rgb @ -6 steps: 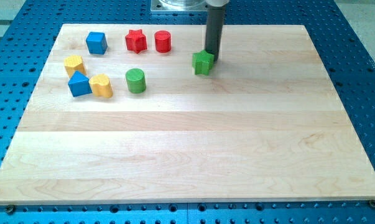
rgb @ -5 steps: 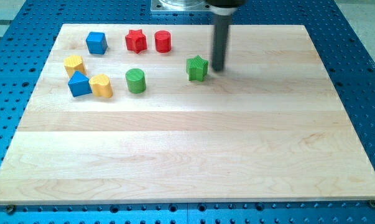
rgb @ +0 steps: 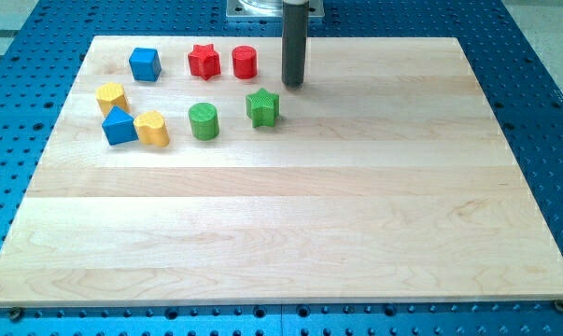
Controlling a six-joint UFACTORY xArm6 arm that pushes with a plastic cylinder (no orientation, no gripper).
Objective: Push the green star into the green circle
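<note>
The green star (rgb: 262, 107) lies on the wooden board, right of the green circle (rgb: 204, 121), with a gap between them. My tip (rgb: 292, 84) is above and to the right of the green star, apart from it. The rod rises straight up to the view's top.
A red star (rgb: 203, 61) and a red cylinder (rgb: 245, 62) sit at the top, left of my tip. A blue cube (rgb: 145, 64), a yellow block (rgb: 111, 96), a blue triangle (rgb: 119, 126) and a second yellow block (rgb: 152, 129) cluster at the left.
The green star has slid left toward the green circle. My tip moved from right of the star to its upper right, away from it.
</note>
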